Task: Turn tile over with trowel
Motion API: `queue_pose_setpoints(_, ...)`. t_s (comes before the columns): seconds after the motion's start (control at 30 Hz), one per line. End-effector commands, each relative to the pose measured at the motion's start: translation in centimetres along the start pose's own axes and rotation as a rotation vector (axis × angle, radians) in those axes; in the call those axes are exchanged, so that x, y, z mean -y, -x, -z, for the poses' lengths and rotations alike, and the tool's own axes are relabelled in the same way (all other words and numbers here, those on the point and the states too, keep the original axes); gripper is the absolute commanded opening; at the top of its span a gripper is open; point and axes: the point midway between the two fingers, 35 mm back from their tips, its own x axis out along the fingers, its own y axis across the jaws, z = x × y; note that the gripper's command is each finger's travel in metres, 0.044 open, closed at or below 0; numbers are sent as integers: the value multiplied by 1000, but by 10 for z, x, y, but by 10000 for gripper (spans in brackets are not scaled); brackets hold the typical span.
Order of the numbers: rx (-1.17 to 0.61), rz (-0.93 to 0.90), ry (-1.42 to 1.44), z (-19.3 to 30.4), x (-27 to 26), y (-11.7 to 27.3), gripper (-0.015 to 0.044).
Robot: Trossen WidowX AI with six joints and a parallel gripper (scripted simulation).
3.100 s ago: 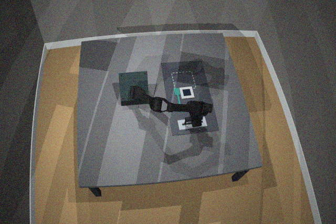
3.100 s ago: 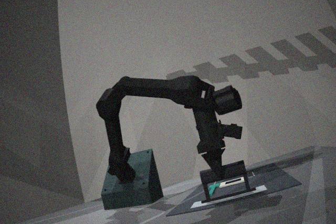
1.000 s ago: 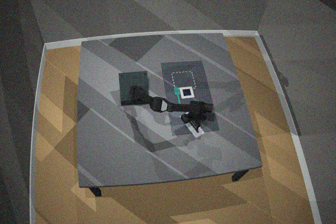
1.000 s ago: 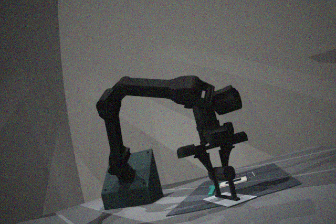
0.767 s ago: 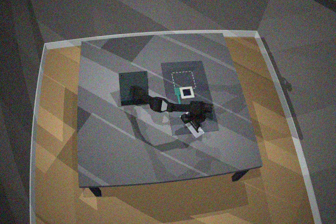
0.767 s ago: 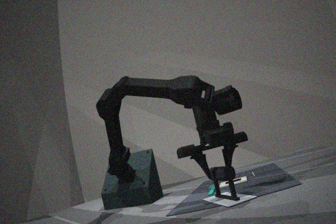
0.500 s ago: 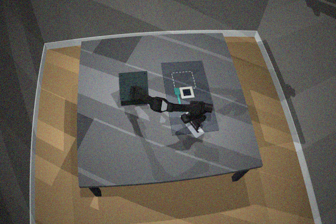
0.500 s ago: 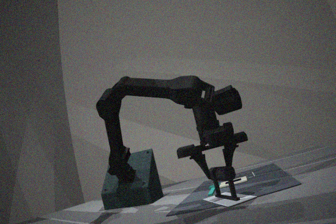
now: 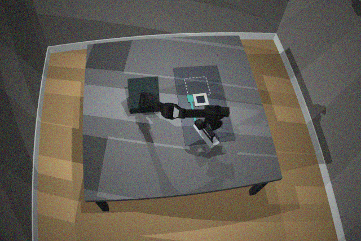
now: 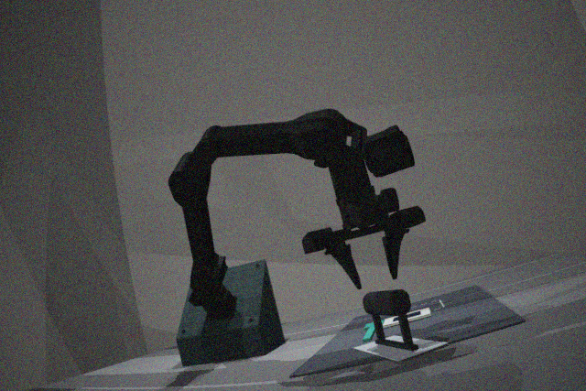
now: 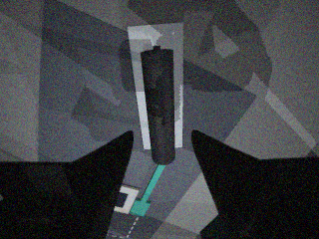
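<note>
The tile (image 9: 196,99) (image 10: 424,312) (image 11: 131,201) is white with a dark square on its upper face. It lies flat on the mat (image 9: 180,83) (image 10: 330,349), just outside the dashed outline (image 9: 206,77), at its near edge. The teal trowel (image 9: 190,98) (image 10: 370,331) (image 11: 141,208) lies beside the tile, with its thin handle running towards a white plate (image 9: 215,143) (image 10: 396,355) (image 11: 142,117). The handle's far end is hidden in the wrist view. My gripper (image 10: 377,283) (image 11: 162,134) is open and empty above the plate's black bar handle (image 10: 386,302) (image 11: 159,95).
The white plate lies flat, turned diagonally across the mat's near edge, and its bar handle stands up on two posts. The dark green arm base (image 9: 143,86) (image 10: 255,301) stands to the left of the mat on the table (image 9: 122,168).
</note>
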Motion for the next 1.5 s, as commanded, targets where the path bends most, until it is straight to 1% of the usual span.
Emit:
queue_pose_setpoints(0.0,3,6,-11,-1,3,7,270)
queue_pose_setpoints(0.07,3,6,-11,-1,3,7,270)
queue_pose_setpoints(0.1,5,-7,-5,-1,1,10,296)
queue_pose_setpoints(0.13,5,-7,-5,-1,1,16,300)
queue_pose_setpoints(0.3,-23,-31,-11,0,3,14,300)
queue_pose_setpoints(0.6,-152,-217,-37,6,16,-11,300)
queue_pose_setpoints(0.83,-188,-414,-27,8,23,-23,300)
queue_pose_setpoints(1.03,-162,-592,-5,7,30,-27,300)
queue_pose_setpoints(1.27,-73,-785,37,5,40,-27,300)
queue_pose_setpoints(1.37,-29,-846,57,4,45,-25,300)
queue_pose_setpoints(1.47,-19,-859,62,4,46,-25,300)
